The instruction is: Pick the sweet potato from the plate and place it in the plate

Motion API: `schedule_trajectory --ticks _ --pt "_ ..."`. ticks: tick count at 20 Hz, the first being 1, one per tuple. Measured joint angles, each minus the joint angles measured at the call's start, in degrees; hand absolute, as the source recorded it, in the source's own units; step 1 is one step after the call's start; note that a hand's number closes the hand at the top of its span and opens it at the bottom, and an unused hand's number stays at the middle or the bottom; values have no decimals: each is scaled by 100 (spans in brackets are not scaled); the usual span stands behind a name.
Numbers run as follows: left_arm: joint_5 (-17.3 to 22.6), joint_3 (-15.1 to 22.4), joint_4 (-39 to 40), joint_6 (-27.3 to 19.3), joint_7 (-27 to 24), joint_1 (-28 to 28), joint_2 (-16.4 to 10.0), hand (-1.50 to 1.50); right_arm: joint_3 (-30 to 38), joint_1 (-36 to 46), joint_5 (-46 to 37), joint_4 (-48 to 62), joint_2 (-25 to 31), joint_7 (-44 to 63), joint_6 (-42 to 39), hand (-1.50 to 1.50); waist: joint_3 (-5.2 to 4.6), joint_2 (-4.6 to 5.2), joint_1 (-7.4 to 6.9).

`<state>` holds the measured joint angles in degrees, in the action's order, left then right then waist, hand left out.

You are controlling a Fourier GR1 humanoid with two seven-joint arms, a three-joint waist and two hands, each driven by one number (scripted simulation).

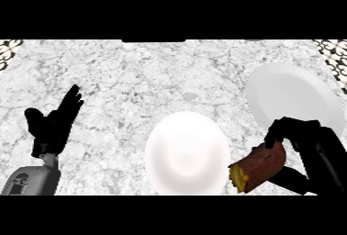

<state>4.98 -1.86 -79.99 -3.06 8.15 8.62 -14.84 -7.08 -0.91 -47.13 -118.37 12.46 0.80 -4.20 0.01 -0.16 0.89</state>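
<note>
I'm holding potato [261, 165] w/ right hand [311, 146] curled round it, beside near plate [186, 147], off far plate [291, 94]; picked, not placed yet.

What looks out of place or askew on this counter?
Nothing spilled or damaged. The sweet potato is on neither the near plate nor the far plate: the right hand holds it tilted beside the near one.

A: Lighting checked?
B: Bright, even light is cast on the counter [136, 78].
A: Exposure?
B: Detail is washed out on centre plate [186, 153] and right plate [291, 96]; left hand [51, 128] and right hand [317, 144] are rendered flat black.
</note>
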Motion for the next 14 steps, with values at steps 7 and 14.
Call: schedule_trajectory --ticks 7,14 --pt "-53 -1 -192 56 242 61 11 0 1286 617 874 954 191 -79 -111 150 0 16 -88" --pt "-68 -106 -55 191 87 62 37 0 2118 1426 1099 2941 724 -907 140 150 1 28 -123"
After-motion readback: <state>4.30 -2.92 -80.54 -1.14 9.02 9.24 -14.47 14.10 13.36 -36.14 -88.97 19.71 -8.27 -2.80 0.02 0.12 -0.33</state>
